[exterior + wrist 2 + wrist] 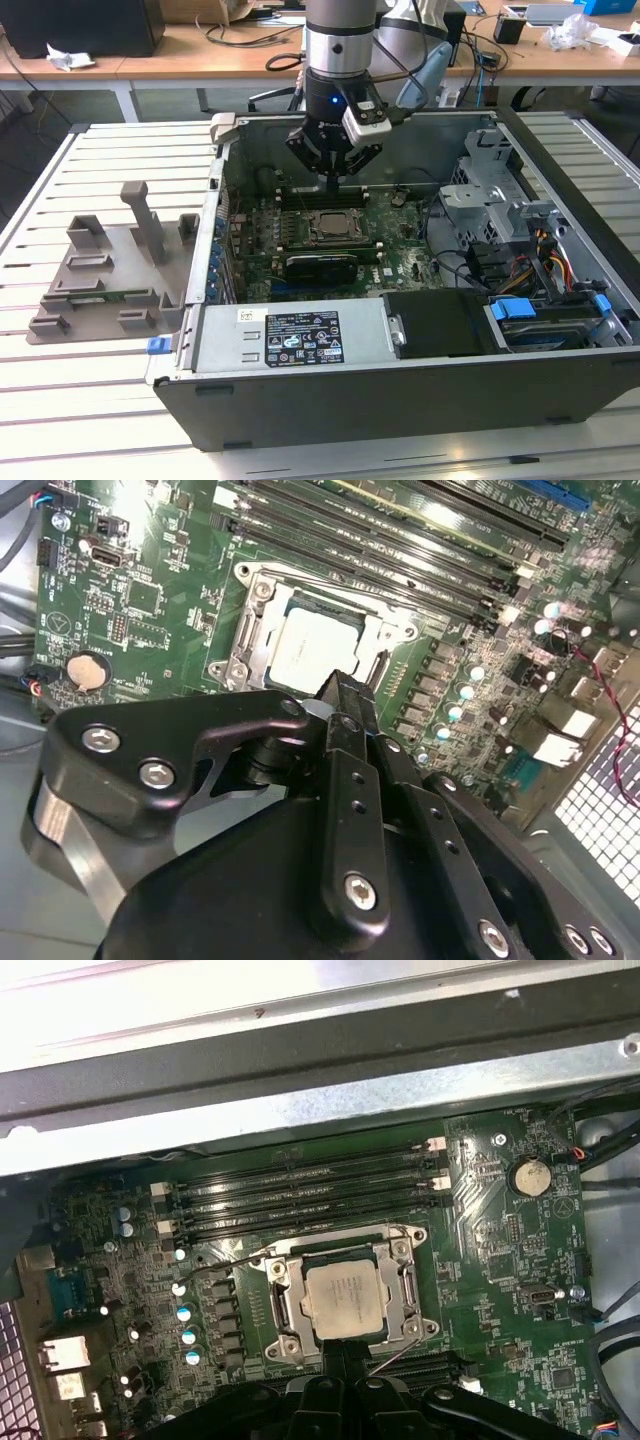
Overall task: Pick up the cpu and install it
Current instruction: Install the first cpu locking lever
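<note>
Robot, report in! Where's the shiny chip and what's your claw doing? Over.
Gripper hovering above the motherboard socket, holding nothing. Cpu sits in the socket. Nothing in the way.

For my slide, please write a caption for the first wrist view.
The cpu sits in the motherboard socket, gripper beside it.

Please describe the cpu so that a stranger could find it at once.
Look inside the open computer case, at the green motherboard. At its middle, the cpu lies in the metal-framed socket, beside the long memory slots. Only it has a plain, silver-grey square lid.
</note>
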You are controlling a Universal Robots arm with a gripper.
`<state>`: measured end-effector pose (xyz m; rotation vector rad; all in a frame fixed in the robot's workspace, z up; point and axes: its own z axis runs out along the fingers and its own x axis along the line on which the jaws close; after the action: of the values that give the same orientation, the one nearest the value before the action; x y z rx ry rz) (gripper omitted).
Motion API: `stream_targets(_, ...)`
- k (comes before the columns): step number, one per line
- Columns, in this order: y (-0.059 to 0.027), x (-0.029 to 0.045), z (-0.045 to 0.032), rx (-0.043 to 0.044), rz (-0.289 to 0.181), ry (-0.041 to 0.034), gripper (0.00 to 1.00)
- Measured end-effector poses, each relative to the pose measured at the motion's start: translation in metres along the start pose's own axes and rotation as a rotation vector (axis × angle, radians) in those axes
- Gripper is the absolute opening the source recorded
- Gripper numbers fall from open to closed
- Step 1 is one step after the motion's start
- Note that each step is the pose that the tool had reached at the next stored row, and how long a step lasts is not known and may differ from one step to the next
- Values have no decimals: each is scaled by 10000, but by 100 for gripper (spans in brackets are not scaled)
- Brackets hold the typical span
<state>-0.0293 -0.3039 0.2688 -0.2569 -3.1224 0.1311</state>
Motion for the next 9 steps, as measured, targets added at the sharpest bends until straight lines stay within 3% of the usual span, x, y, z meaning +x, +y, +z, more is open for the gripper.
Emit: stream_targets(9, 0, 0, 0, -1, -708, -60, 11)
